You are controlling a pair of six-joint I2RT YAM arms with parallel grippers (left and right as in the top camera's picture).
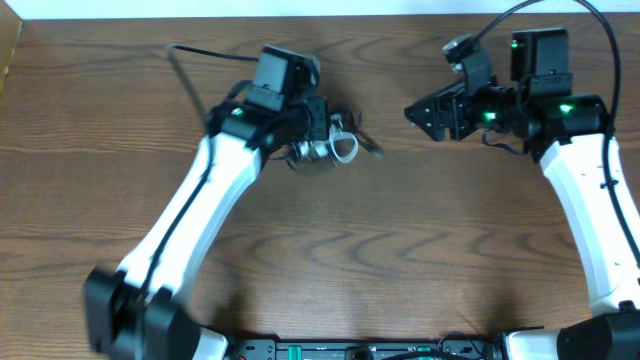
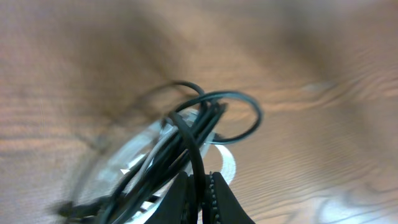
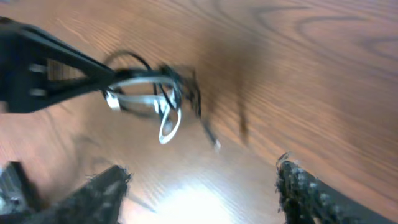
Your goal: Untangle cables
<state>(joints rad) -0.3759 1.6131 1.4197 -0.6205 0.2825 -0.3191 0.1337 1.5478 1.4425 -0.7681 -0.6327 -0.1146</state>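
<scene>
Left end effector (image 2: 202, 182) tight around cables (image 2: 188, 144): tangled black-and-white loops.

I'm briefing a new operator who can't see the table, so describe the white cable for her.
On the wooden table, find the left arm's fingers toward the far side, shut on a small tangle. The white cable is its one pale loop; the cords around it are black.

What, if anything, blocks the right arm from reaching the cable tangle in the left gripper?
Probably nothing, so likely yes. The right gripper is open and faces the cables, with only bare table between. The left gripper is shut on the cables' far side, leaving the near loops exposed.
</scene>
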